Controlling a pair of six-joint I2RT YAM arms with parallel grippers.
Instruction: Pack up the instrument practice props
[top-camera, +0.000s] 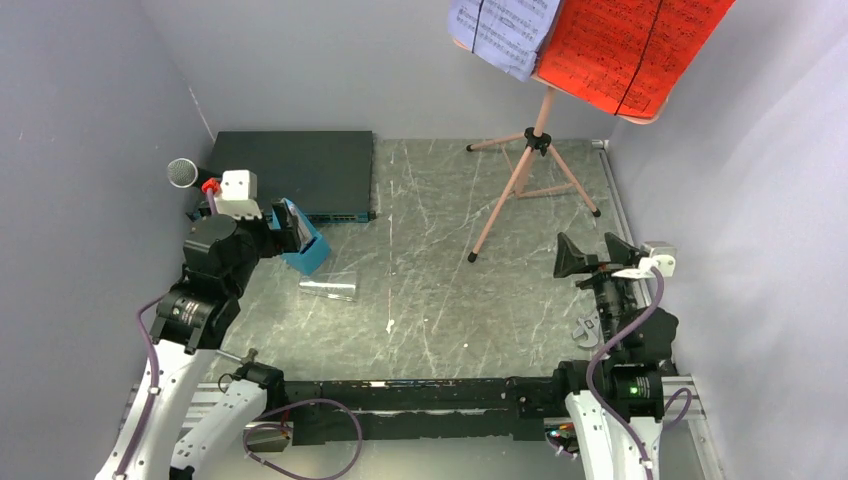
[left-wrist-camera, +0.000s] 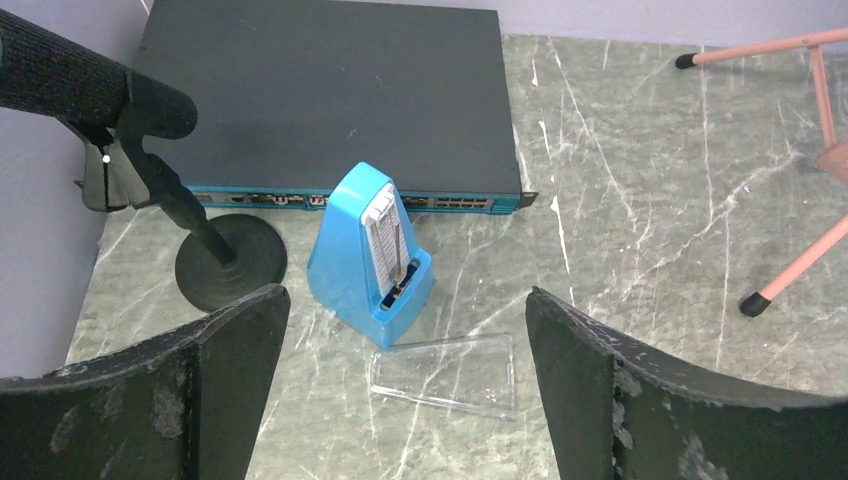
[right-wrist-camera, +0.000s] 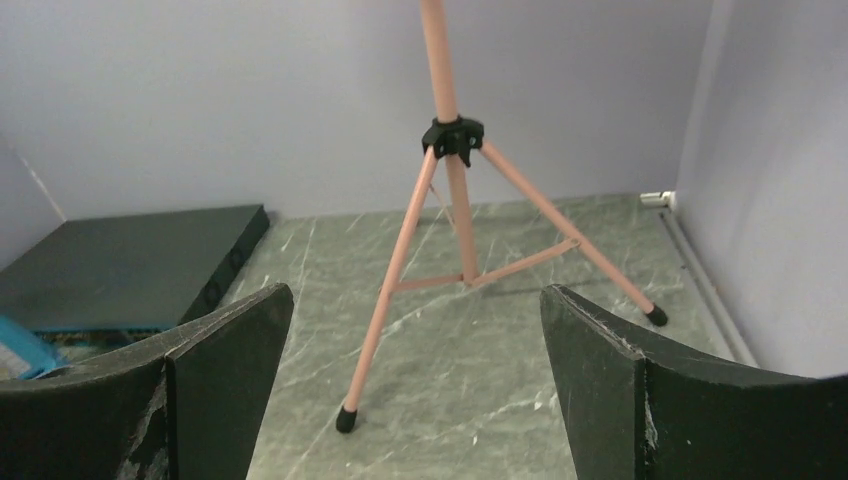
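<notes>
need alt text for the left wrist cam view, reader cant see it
A blue pyramid metronome stands upright on a marbled table, framed by the open left gripper, with a clear plastic piece lying flat in front of it. A black microphone on a round-base stand is at left, a flat black box behind, pink tripod legs at right.

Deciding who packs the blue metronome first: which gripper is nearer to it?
Left. The left gripper is open just short of the blue metronome, aimed at it; the right gripper, also open, is far off on the other side, facing the pink music stand.
</notes>
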